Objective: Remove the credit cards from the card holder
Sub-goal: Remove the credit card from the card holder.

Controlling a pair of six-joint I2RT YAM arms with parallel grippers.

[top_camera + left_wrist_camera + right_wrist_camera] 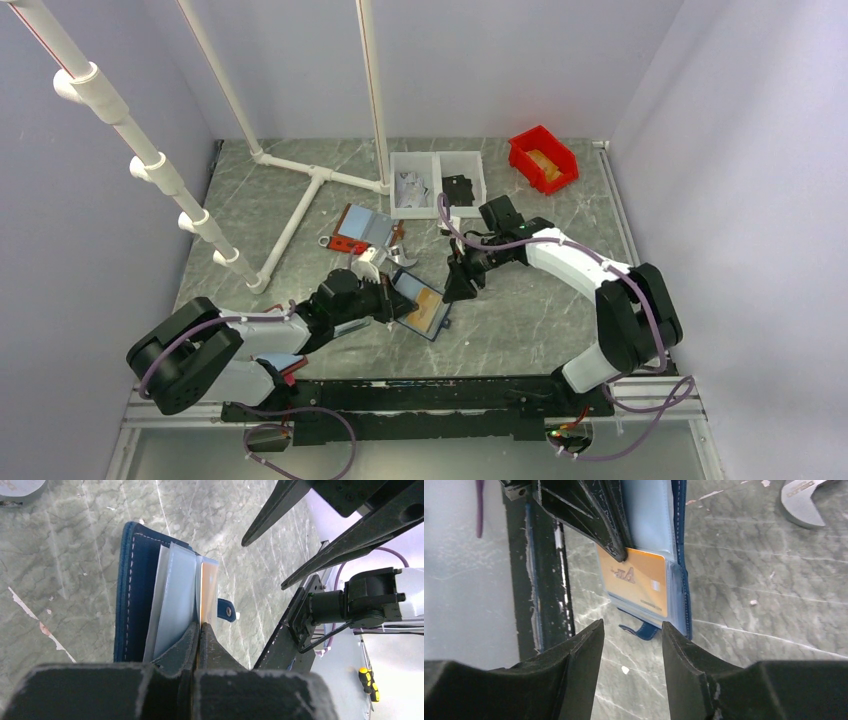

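Observation:
The navy card holder (pixel 405 287) is held open above the table in front of the arms, light blue pockets up, with its strap tab (pixel 641 630) at the near edge. The tan/orange card (pixel 639 580) sits in an outer pocket. My left gripper (pixel 200 627) is shut on the edge of that card (pixel 209 592) and its pocket leaf; its fingers (pixel 594 515) show in the right wrist view. My right gripper (pixel 631 630) is open and empty, well above the table beside the strap tab. It is also in the top view (pixel 462 288). The black card is hidden.
A red-edged holder (pixel 360 230) lies behind the navy one, with a metal clip-like part (pixel 370 262) between them. White bins (pixel 437 183) and a red bin (pixel 542 158) stand at the back. A white pipe frame (pixel 300 210) occupies the back left.

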